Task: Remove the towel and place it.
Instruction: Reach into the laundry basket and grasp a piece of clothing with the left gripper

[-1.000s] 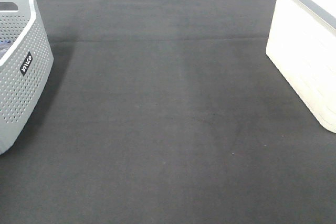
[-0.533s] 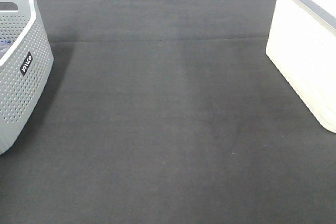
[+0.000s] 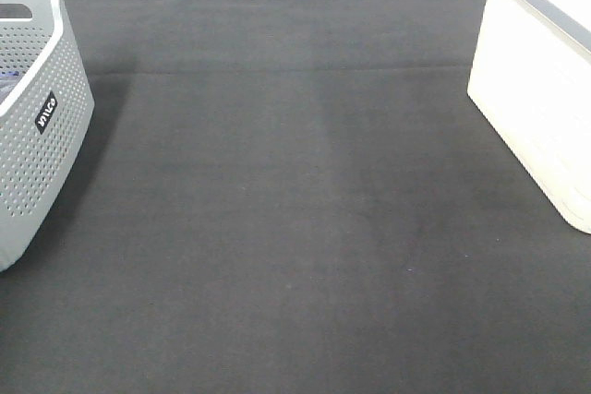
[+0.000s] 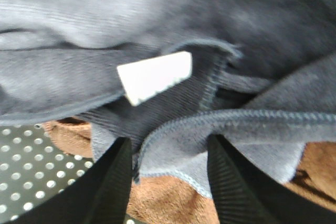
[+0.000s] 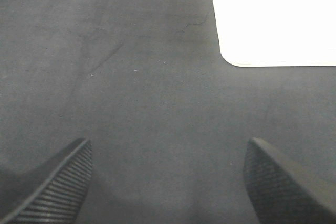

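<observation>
At the left edge of the exterior high view stands a grey perforated basket (image 3: 37, 136) with a white rim and a small dark label (image 3: 45, 111) on its wall; opposite it, at the right edge, stands a white bin (image 3: 536, 108) with a grey rim. Between them lies a bare black mat (image 3: 295, 209), and neither arm shows in this view. Left wrist view: the towel (image 4: 157, 19), a grey-lavender microfibre cloth with stitched edges, lies crumpled across most of the picture, its white tag (image 4: 155, 76) turned up near a hemmed corner. Beneath it lies a brown cloth (image 4: 168, 198), and at one side a dark perforated floor (image 4: 31, 156) dotted with pale holes is visible, placing the towel inside a basket. The left gripper (image 4: 169, 145) has its two black ribbed fingers (image 4: 110, 187) pinching a stitched fold of the towel, which fills the gap between them and meets both pads. Right wrist view: the right gripper (image 5: 168, 150) hangs above the black mat with its fingers (image 5: 58, 187) spread wide and nothing between them; one rounded corner of the white bin shows beyond it, well apart from the fingertips.
</observation>
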Robot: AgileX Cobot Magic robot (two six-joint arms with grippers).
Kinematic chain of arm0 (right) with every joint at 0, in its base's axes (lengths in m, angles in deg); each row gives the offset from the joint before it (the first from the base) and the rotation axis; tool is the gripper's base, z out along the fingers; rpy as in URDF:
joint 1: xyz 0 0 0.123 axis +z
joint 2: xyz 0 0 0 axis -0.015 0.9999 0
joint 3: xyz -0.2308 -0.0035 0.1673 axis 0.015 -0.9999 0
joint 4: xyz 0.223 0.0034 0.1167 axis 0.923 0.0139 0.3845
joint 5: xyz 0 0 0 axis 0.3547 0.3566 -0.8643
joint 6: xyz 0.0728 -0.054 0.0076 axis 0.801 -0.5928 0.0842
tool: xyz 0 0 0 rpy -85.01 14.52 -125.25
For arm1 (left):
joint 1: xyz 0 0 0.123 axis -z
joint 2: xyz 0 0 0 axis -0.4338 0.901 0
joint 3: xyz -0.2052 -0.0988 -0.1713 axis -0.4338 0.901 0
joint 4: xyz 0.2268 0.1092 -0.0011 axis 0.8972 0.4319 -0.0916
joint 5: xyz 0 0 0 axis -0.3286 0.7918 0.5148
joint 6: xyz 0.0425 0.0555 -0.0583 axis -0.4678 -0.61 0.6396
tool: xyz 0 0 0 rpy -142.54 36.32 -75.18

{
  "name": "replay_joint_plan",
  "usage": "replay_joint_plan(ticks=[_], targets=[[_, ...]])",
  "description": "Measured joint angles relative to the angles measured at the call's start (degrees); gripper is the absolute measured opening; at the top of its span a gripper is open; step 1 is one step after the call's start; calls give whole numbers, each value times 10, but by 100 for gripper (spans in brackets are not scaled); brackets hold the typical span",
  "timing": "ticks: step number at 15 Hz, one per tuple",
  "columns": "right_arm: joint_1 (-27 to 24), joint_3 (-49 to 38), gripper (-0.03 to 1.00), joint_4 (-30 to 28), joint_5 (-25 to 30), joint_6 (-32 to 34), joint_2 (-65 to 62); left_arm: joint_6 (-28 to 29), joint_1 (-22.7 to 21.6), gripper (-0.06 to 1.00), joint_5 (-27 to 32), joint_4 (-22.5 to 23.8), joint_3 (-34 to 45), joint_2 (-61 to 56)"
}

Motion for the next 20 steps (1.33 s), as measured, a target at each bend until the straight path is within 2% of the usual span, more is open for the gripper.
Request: replay_joint_plan(ticks=[8,11,13,14,17,20], targets=[[0,0,76,0,0,0,0,11,0,44,22,3,0,0],[0,0,76,0,0,0,0,11,0,44,-23,3,0,0],[0,0,76,0,0,0,0,11,0,44,-23,0,0,0],[0,0,76,0,0,0,0,11,1,45,-7,-1,0,0],[0,0,76,0,0,0,0,10,2,62,60,-1,0,0],[0,0,76,0,0,0,0,14,2,66,69,-1,-6,0]])
